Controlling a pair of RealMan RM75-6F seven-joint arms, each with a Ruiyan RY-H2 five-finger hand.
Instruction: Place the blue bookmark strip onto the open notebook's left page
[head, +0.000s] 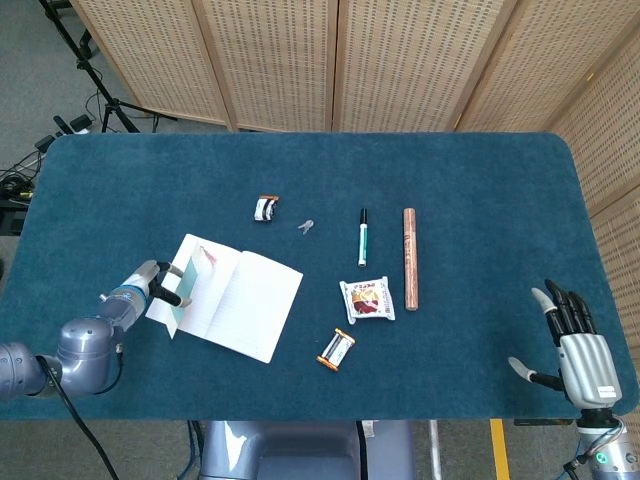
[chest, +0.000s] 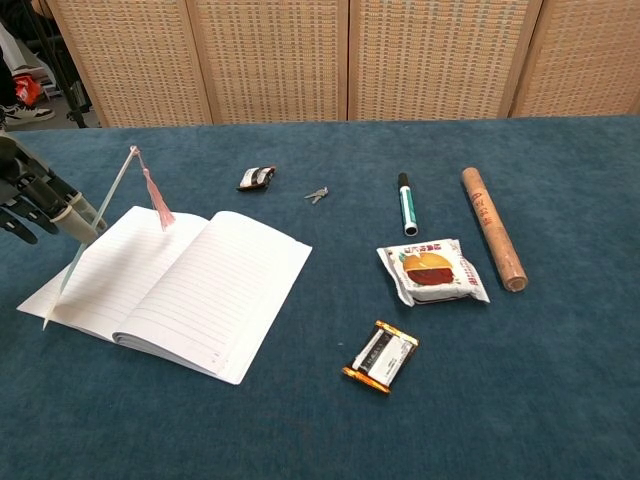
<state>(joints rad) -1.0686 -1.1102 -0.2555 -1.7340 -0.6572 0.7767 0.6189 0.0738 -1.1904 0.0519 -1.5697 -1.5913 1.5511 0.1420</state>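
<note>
The open notebook (head: 240, 298) (chest: 190, 283) lies on the blue table, left of centre. My left hand (head: 150, 290) (chest: 35, 200) pinches the pale blue bookmark strip (head: 186, 292) (chest: 92, 232) at the notebook's left edge. The strip stands steeply tilted over the left page (chest: 115, 270); its lower end is by the page's outer corner and its pink tassel (chest: 157, 199) hangs from the raised top end. My right hand (head: 575, 345) is held above the table's front right with fingers spread and nothing in it.
On the table lie a small wrapped item (head: 265, 208), a key (head: 306, 226), a green marker (head: 362, 237), a brown tube (head: 409, 258), a snack packet (head: 367, 299) and a small wrapped snack. Wicker screens stand behind the table.
</note>
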